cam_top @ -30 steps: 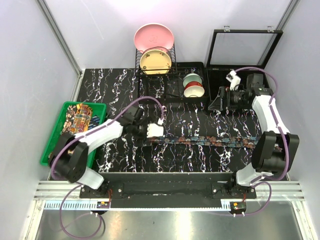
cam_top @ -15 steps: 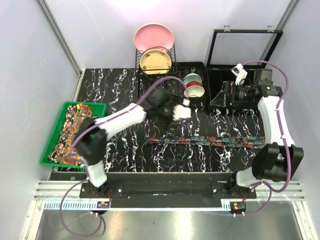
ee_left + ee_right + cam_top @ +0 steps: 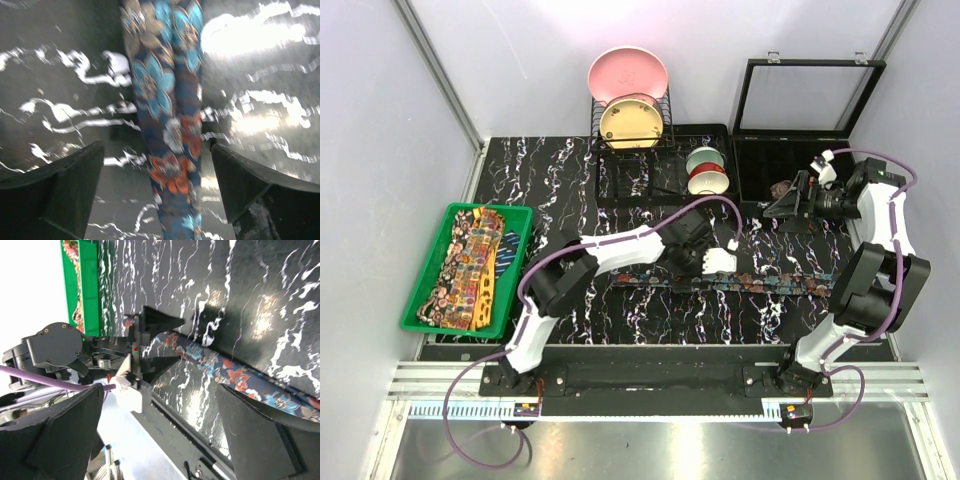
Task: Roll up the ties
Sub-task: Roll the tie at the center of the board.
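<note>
- The flat tie (image 3: 760,284), dark blue with reddish and turquoise flowers, lies stretched out on the marbled table (image 3: 560,180) well to the right of the green bin (image 3: 424,275). Its long axis runs straight away from the bin, side to side across the near part of the table.
- The left gripper (image 3: 722,262) hangs directly above the tie, about midway along its length. Its jaws are spread wide and grip nothing.
- The left wrist view shows what the overhead view cannot: the tie (image 3: 165,125) passes lengthwise down the gap between the two dark fingers (image 3: 70,185), with bare table on either side. The jaws therefore straddle the cloth across its width.
- The right gripper (image 3: 788,196) is farther from the bin, behind the tie's right-hand part and beside the black case (image 3: 760,160). It is also wide open and empty, and well apart from the tie — the left one is clearly nearer.
- The right wrist view looks back along the tie toward the bin — it shows the left arm (image 3: 55,347) poised over the cloth.
- More ties (image 3: 470,265), yellow-orange paisley among them, lie heaped in the bin, unrolled.
</note>
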